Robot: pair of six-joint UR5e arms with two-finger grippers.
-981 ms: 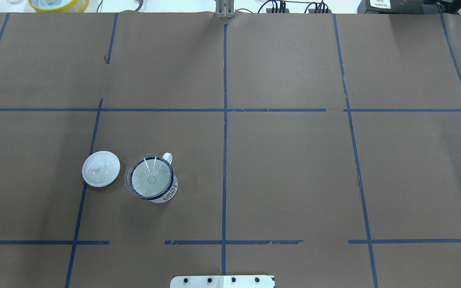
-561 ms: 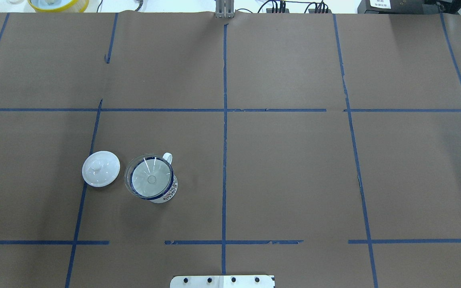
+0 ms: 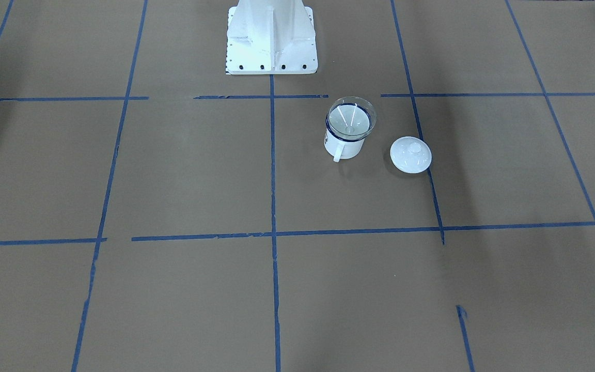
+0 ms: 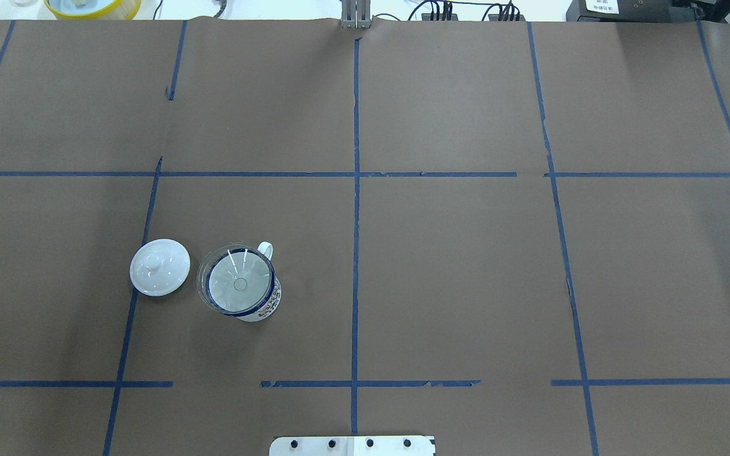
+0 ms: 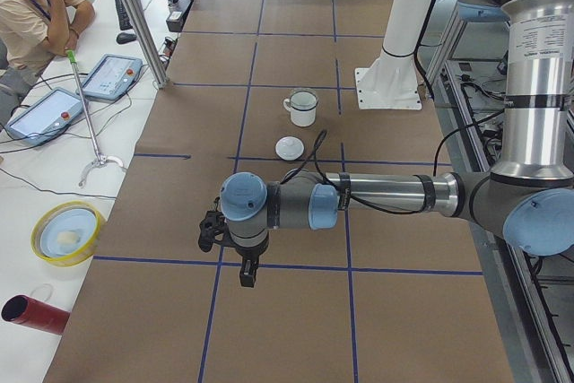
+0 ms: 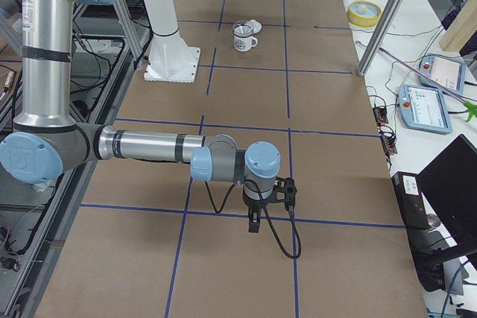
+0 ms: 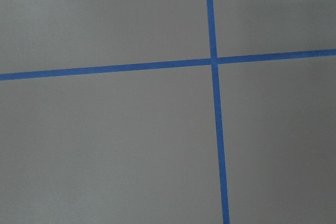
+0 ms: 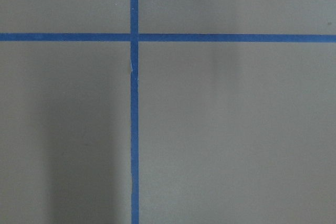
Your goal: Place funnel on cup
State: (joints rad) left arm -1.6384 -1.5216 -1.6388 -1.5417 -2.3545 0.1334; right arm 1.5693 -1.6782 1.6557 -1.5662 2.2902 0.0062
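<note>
Currently: one paper-covered table gridded with blue tape. Two arms; the left gripper and the right gripper each point down over bare paper, well apart from the cup. Their fingers are wide open. One cup, white with a dark blue rim, stands on the robot's left half. One funnel, clear, sits upright in its mouth, the spout hard to make out. One white knobbed lid lies just beside the cup, not touching.

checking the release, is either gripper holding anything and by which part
Nothing is held. The funnel sits in the cup, and the left gripper and right gripper hang far from both, no object showing at either.
</note>
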